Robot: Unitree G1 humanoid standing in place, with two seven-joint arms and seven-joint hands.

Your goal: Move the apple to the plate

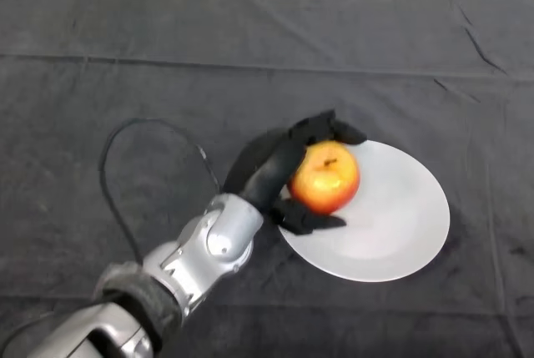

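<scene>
A red and yellow apple (324,178) is over the left part of a white plate (400,224). My left hand (271,170) is curled round the apple from its left side, with fingers (329,127) over its far side and the thumb (307,221) under its near side. The hand hides the apple's left side. I cannot tell whether the apple rests on the plate or is held just above it.
The table is covered by a dark cloth (167,57) with creases at the far right. The silver-grey arm (200,254) comes in from the lower left.
</scene>
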